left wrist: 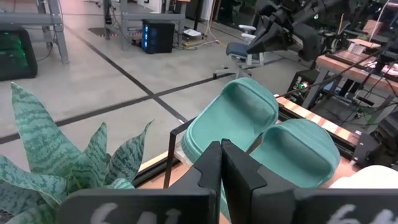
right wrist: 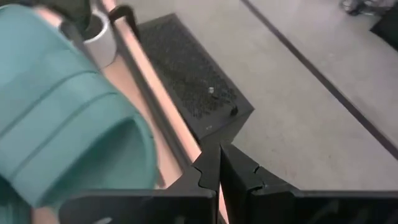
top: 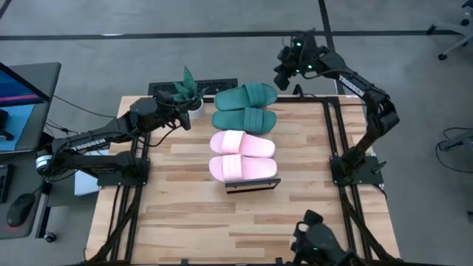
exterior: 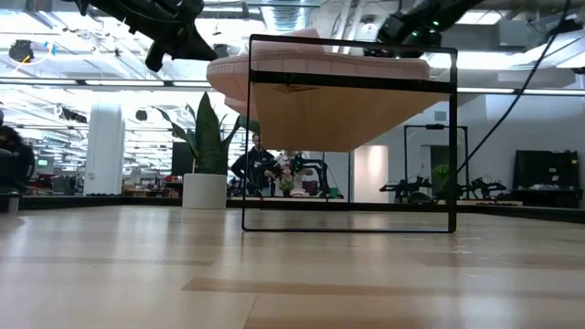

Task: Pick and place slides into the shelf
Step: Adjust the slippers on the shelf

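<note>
The shelf (top: 253, 184) stands mid-table, and the slides lie side by side on its top: two dark green ones (top: 246, 96) (top: 244, 119) at the far end and two pale pink ones (top: 242, 143) (top: 242, 168) nearer. My left gripper (top: 185, 119) hangs shut and empty left of the green slides (left wrist: 233, 121), beside the plant. My right gripper (top: 283, 74) is shut and empty, raised over the table's far edge just right of the far green slide (right wrist: 68, 106). In the low view a pink slide (exterior: 302, 62) rests on the shelf's plank (exterior: 338, 114).
A potted plant (top: 189, 92) stands at the far edge, left of the shelf and close to my left gripper. A black perforated box (right wrist: 193, 81) lies on the floor beyond the table's far edge. Bare wood lies near and to both sides of the shelf.
</note>
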